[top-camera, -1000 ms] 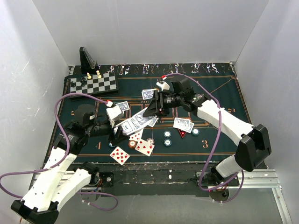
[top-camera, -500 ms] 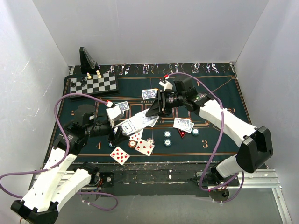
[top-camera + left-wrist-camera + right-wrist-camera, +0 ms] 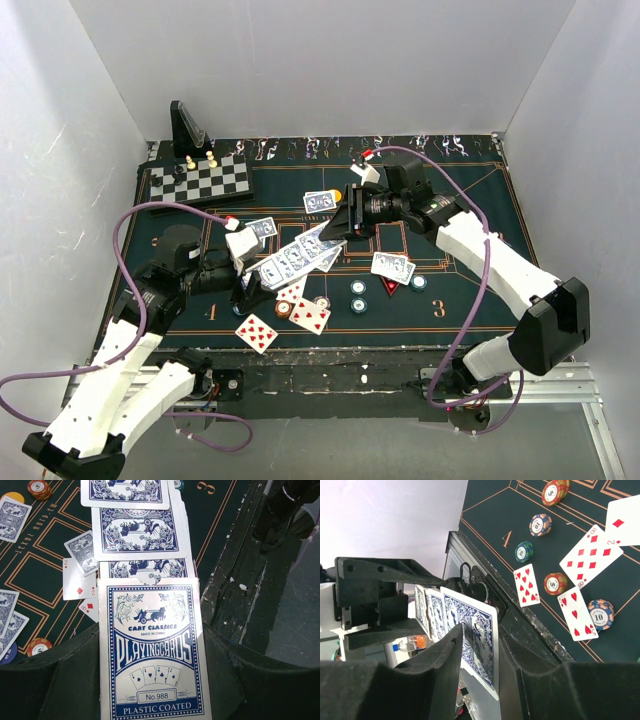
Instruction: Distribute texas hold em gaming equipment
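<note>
My left gripper [image 3: 250,276] is shut on a blue-and-white playing-card box [image 3: 152,655] held well above the mat's left side. A fan of blue-backed playing cards [image 3: 300,255] stretches out of the box's open end towards my right gripper [image 3: 337,234]. In the right wrist view the outermost card [image 3: 481,630] stands on edge between the black foam fingers [image 3: 437,665], which are closing on it. Face-up red cards [image 3: 257,332] and orange and teal chips [image 3: 358,288] lie on the mat below, near a red triangle marker [image 3: 389,285].
A chessboard [image 3: 200,180] with pawns and a black angled stand [image 3: 187,125] sit at the back left. Face-down cards [image 3: 393,267] lie right of centre, and others [image 3: 320,202] behind the right gripper. The mat's black front edge [image 3: 340,352] runs just beyond the face-up cards.
The right gripper is closing on the card and has drawn back and to the right, so the fan of cards out of the box is longer. The left gripper holds still.
</note>
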You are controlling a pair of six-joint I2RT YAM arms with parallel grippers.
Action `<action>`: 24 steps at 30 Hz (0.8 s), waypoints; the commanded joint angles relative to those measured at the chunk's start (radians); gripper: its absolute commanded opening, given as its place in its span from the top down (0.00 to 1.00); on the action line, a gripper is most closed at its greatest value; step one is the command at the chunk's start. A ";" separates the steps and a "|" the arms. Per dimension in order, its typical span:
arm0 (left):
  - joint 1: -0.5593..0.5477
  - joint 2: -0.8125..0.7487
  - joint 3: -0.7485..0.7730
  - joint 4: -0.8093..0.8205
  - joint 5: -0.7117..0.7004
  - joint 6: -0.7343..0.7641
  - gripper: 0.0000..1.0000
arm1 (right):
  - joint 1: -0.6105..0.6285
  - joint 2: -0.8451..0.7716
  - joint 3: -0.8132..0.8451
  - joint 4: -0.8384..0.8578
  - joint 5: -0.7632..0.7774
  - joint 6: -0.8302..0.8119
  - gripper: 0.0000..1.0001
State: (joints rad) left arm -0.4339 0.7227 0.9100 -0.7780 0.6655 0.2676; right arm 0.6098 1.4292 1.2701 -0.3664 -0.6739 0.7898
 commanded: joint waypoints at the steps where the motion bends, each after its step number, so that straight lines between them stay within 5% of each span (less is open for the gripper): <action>1: 0.004 -0.016 0.024 0.031 0.019 -0.007 1.00 | -0.002 -0.047 0.051 0.049 -0.058 0.009 0.61; 24: 0.004 -0.017 0.018 0.049 0.023 -0.022 1.00 | 0.010 -0.064 0.120 0.087 -0.108 0.060 0.73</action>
State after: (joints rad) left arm -0.4339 0.7223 0.9096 -0.7666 0.6659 0.2523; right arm 0.6167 1.3937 1.3071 -0.3126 -0.7456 0.8429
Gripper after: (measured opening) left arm 0.644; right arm 0.287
